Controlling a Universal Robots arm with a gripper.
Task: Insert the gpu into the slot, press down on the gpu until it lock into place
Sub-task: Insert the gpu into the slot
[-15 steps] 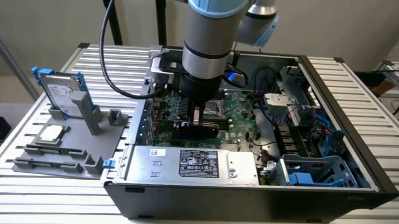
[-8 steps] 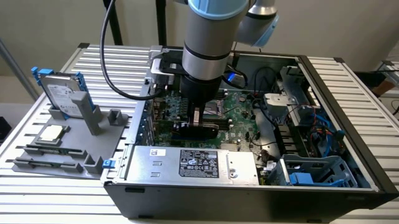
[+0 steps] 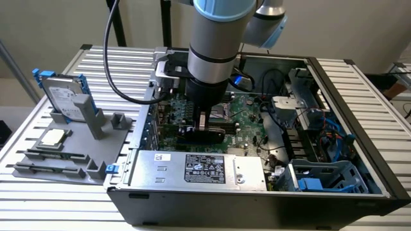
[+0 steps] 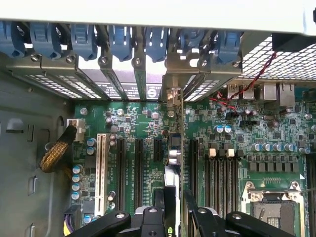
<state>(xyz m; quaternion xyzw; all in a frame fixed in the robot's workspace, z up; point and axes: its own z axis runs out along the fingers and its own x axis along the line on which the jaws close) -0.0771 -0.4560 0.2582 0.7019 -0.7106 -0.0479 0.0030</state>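
Pincer [image 3: 202, 126] hangs straight down into the open case [image 3: 359, 159], pinching the gpu [image 3: 196, 136] by its upper edge. In the wrist view you have one finger [image 4: 159, 200] on each side of the card, and the gpu [image 4: 174, 173] runs edge-on between them.

The card stands on edge, low over the motherboard [image 3: 253, 120], just far of the power-supply box [image 3: 199, 168]. Its long axis runs along the exterior view's left-right. The bracket end [image 4: 173, 95] points at the case's rear wall, on the exterior view's left, in line with a gap below the row of blue bracket clips [image 4: 118, 39]. That axis lies parallel to the black slots [image 4: 138, 168] and the white slot [image 4: 101, 170] beside it.

The slot is hidden under the card; judge it directly below the pincer. You cannot tell whether the card's lower edge has entered it.
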